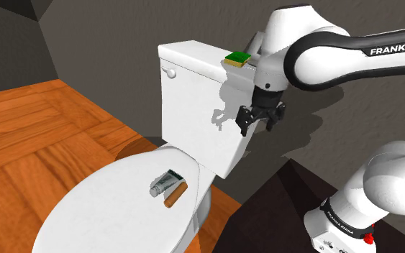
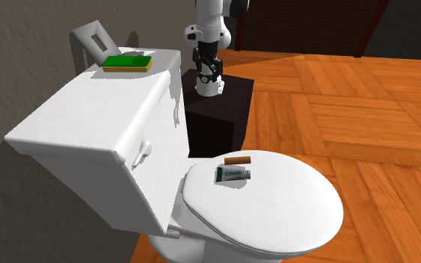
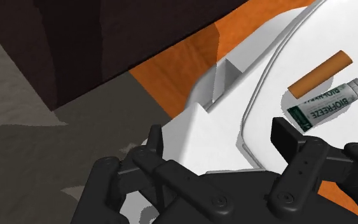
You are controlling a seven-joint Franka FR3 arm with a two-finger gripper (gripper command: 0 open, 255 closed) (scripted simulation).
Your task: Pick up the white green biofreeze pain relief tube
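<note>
The white tube with green print (image 1: pixel 166 182) lies flat on the shut white toilet lid (image 1: pixel 100 212), near the hinge end. In the second exterior view the tube (image 2: pixel 233 175) rests just beside a short brown cylinder (image 2: pixel 237 161). My black gripper (image 1: pixel 260 118) hangs in the air next to the toilet tank (image 1: pixel 193 108), well above the lid and off to the shoulder view's right of the tube. In the wrist view the gripper (image 3: pixel 220 140) is open with nothing between its fingers, and the tube (image 3: pixel 327 105) lies beyond the right finger (image 3: pixel 287 135).
The brown cylinder (image 1: pixel 175 196) almost touches the tube. A green and yellow sponge (image 1: pixel 238 59) sits on the tank top. My dark box stand (image 2: pixel 220 104) is close beside the toilet. Orange wooden floor (image 1: pixel 35 136) surrounds it.
</note>
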